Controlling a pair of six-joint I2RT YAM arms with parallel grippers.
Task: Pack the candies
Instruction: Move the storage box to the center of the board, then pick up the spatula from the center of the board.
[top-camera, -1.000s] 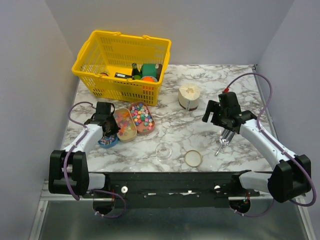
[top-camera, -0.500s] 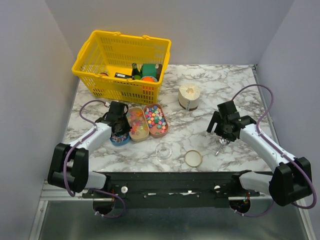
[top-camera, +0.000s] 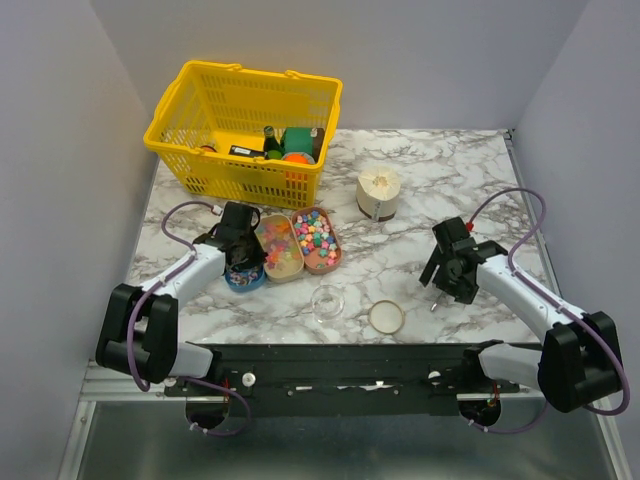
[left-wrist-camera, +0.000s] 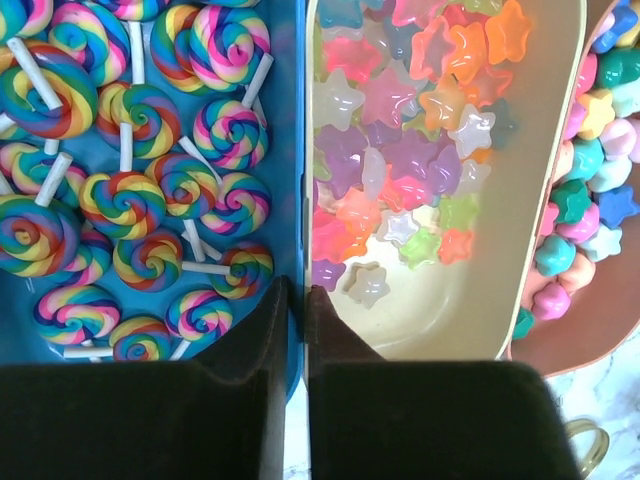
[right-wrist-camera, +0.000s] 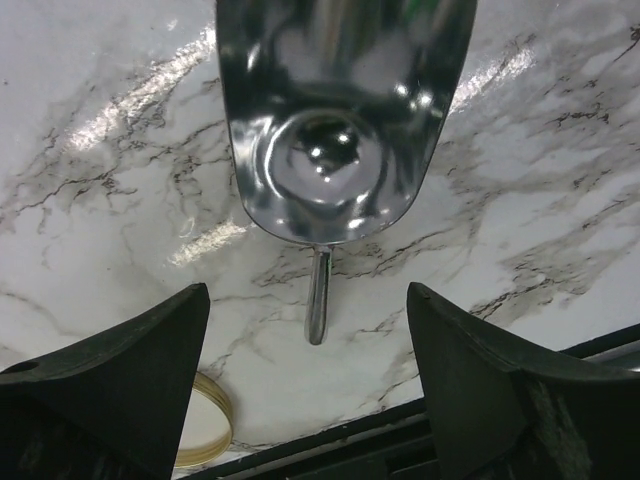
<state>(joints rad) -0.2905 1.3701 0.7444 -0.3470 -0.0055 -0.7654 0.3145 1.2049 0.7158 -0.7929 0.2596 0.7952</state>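
Marble desk (top-camera: 420, 170) carries oval trays of candies (left-wrist-camera: 420, 190). The left claw (left-wrist-camera: 297, 290) is narrow and pinches the rim of the blue tray (left-wrist-camera: 288, 150). Near the desk's right side, the right claw (right-wrist-camera: 305, 290) stands wide above a metal scoop (right-wrist-camera: 340, 150).

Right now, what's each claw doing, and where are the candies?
Left gripper pinched on blue tray rim. Right gripper open above scoop. Candies sit unpacked; jar empty. Nothing blocking the scoop.
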